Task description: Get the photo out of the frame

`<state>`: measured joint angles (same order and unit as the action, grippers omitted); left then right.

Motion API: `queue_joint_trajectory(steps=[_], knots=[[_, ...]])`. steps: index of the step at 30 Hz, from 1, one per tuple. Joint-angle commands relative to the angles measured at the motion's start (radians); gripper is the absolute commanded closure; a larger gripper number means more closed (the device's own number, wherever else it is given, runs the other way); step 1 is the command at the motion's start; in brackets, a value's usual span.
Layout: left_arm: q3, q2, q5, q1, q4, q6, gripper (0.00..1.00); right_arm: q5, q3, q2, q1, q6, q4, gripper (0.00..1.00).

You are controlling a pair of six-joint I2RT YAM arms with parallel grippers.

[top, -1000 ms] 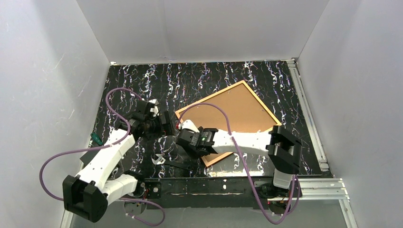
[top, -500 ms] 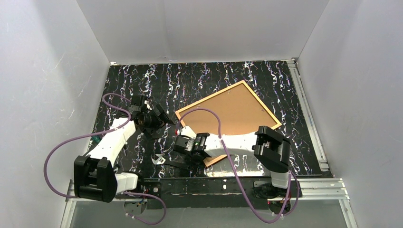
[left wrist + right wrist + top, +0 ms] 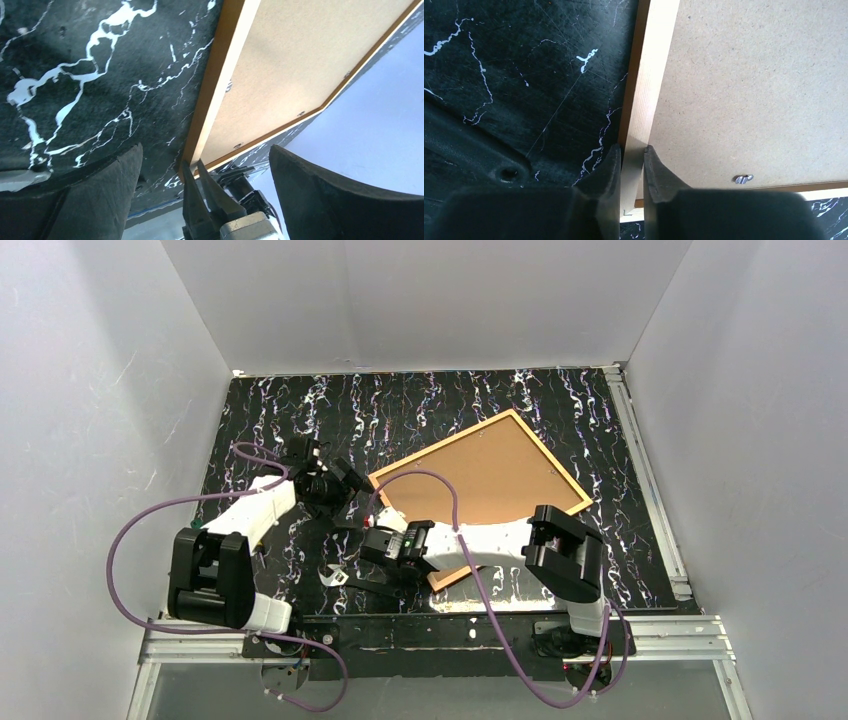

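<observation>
Top external view: at the left, the left arm reaches over the black, white-veined worktop (image 3: 420,405). Its left claw (image 3: 348,498) hangs wide open and holds nothing, just beside the left corner of the frame (image 3: 546,447). In the left wrist view, the two broad dark pads stand far apart, and the orange-brown edge of the frame runs up between them without touching either.

Nearer the front edge, a small wrench (image 3: 335,575) with a silvery head lies on the worktop, just beside the right arm's wrist.

Next to it, the right claw (image 3: 373,535) is closed on the frame's near-left rail, close to a corner. The right wrist view shows one finger (image 3: 610,170) on the rail's outer side and the other on its inner side, with the pale wood pinched between them.

The frame lies flat in the middle-right of the worktop, turned like a diamond with its back facing up. The photo (image 3: 485,475) sits inside it, so only its plain tan board shows and the printed side is hidden. A small metal tab (image 3: 742,178) at the frame's inner edge lies over the board.
</observation>
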<state>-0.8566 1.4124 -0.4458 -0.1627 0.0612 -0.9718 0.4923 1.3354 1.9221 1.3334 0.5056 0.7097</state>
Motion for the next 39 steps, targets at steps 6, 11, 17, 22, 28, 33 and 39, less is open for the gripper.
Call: queue_joint_trajectory(steps=[6, 11, 17, 22, 28, 33, 39], knots=[[0.100, -0.017, -0.143, 0.007, 0.135, -0.031, 0.02, 0.044, -0.011, -0.105, -0.011, 0.027, -0.013, 0.99], [0.185, -0.038, -0.248, 0.007, 0.393, -0.088, 0.02, -0.012, -0.062, -0.246, -0.040, 0.006, -0.090, 0.99], [0.289, -0.019, -0.302, 0.001, 0.835, -0.276, 0.02, -0.135, -0.083, -0.347, -0.117, 0.002, -0.117, 0.99], [0.309, 0.006, -0.302, -0.048, 1.073, -0.364, 0.02, -0.216, -0.076, -0.389, -0.192, 0.014, -0.120, 0.99], [0.311, 0.018, -0.243, -0.152, 1.190, -0.392, 0.04, -0.247, -0.025, -0.399, -0.243, 0.018, -0.086, 0.99], [0.323, 0.020, -0.186, -0.202, 1.124, -0.357, 0.10, -0.235, 0.011, -0.411, -0.258, 0.025, -0.064, 0.99], [0.304, -0.011, -0.159, -0.230, 0.996, -0.297, 0.10, -0.222, 0.047, -0.419, -0.265, 0.019, -0.051, 0.99]])
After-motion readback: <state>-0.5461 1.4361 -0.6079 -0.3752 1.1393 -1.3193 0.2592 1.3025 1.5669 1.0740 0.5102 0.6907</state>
